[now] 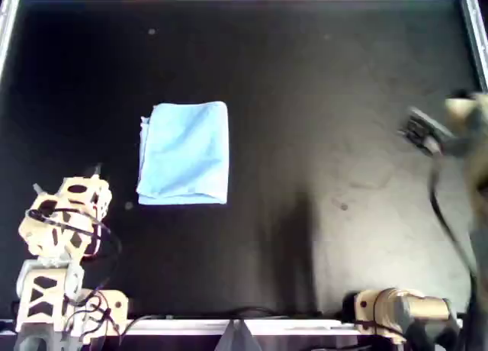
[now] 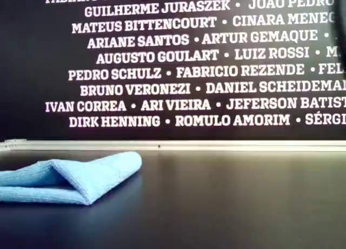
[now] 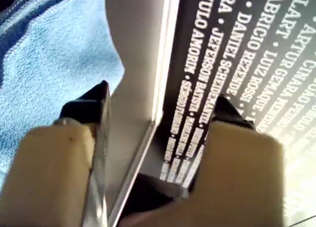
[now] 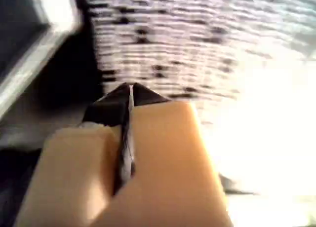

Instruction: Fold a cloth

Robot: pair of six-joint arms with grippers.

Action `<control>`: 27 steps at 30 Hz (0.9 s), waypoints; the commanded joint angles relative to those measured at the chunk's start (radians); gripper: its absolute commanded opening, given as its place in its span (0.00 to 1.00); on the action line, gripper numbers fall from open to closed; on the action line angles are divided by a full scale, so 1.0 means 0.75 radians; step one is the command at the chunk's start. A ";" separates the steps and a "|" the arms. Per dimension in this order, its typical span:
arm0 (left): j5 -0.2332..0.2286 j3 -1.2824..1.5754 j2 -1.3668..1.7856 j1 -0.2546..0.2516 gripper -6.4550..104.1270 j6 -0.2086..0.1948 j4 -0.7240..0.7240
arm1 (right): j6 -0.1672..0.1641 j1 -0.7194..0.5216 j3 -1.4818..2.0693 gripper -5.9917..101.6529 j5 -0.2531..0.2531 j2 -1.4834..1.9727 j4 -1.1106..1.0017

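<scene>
The cloth [image 1: 184,153] is seen lying on the black table [image 1: 328,99] as a doubled, compact rectangle, left of centre in the overhead view, with one rounded fold edge and stacked layers visible in the exterior view [image 2: 70,178]. At least one fold is judged to be done; whether a further fold is wanted cannot be settled from the frames, though the slightly uneven edges suggest some tidying could remain. Nothing is held by either gripper. My first gripper [image 3: 158,108] is shown with its jaws spread apart and empty, the cloth [image 3: 49,64] lying off to one side of the fingers, untouched. My second gripper [image 4: 128,101] is pictured with its fingertips pressed together on nothing, in a blurred frame, no cloth being visible near it.
</scene>
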 commanded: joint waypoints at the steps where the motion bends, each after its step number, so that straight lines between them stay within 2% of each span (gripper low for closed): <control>1: -0.006 -0.088 0.025 0.035 0.72 0.008 -0.012 | -0.006 -0.006 0.227 0.05 -0.006 0.235 -0.276; 2: -0.006 -0.088 0.025 0.035 0.72 0.008 -0.012 | -0.006 -0.006 0.331 0.05 -0.022 0.278 -0.321; 13: -0.006 -0.082 0.025 0.035 0.72 0.008 -0.014 | -0.010 -0.004 1.305 0.05 -0.025 0.620 -0.912; 16: -0.004 -0.086 0.025 0.035 0.72 -0.014 -0.014 | -0.010 -0.004 1.462 0.05 -0.004 0.661 -0.933; 27: -0.006 -0.057 0.025 0.035 0.72 -0.014 -0.012 | -0.008 -0.012 1.751 0.05 -0.002 0.902 -0.933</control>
